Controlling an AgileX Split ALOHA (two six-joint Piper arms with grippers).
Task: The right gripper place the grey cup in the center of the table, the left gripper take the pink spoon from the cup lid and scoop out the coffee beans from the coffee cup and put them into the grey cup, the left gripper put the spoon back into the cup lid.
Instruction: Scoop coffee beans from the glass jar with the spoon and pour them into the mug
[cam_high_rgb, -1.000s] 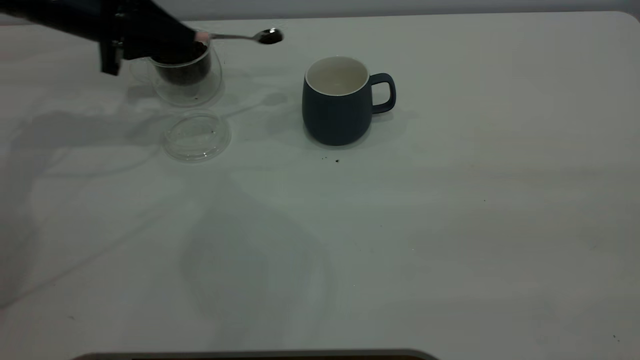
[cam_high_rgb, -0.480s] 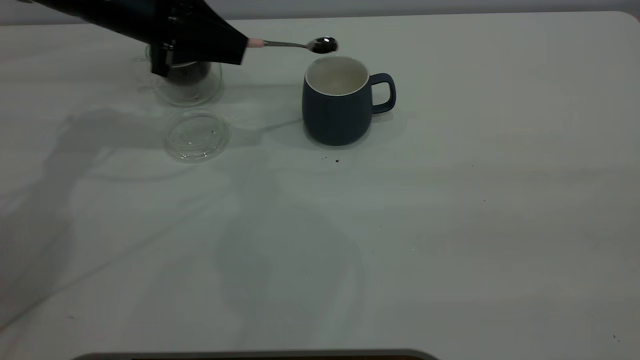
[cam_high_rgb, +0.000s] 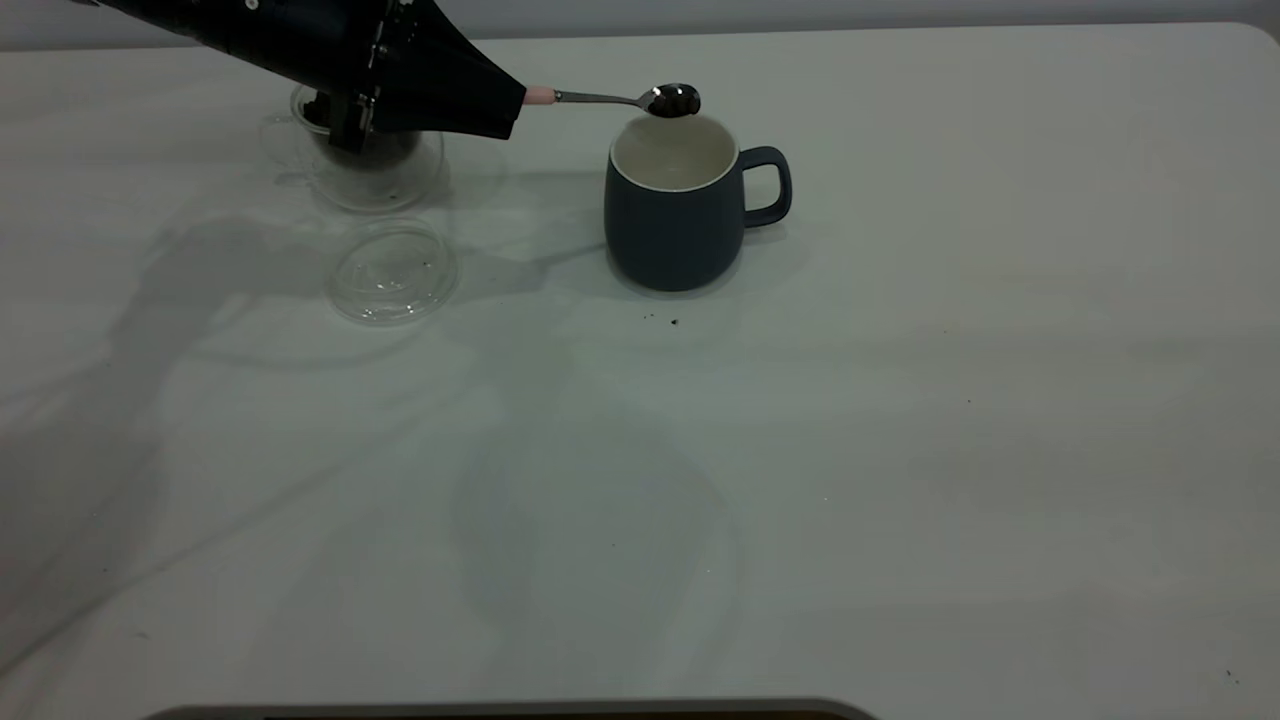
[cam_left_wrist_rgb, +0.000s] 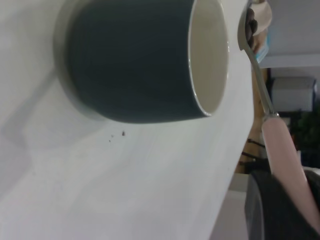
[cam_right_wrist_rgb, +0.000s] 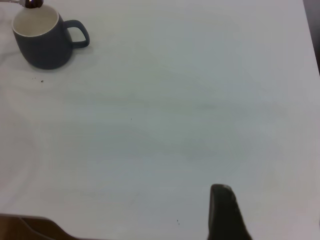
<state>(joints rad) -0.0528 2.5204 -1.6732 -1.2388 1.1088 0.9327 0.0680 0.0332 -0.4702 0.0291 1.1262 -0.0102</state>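
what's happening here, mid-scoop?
Yes. The left gripper holds the pink spoon by its handle, the bowl carrying coffee beans over the grey cup. Nothing is tipped in yet; the cup looks empty. The coffee cup sits beneath the arm, and the cup lid lies in front of it. The right gripper is off to the side.

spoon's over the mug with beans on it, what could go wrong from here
1. The pink-handled metal spoon has its loaded bowl over the far rim of the dark blue-grey mug, not its middle, so the dark coffee beans might tip out behind it.
2. The black left gripper holds only the handle's end; the spoon may twist in the grip as it tilts.
3. Its arm hangs over the clear glass cup, so a low return might knock it.
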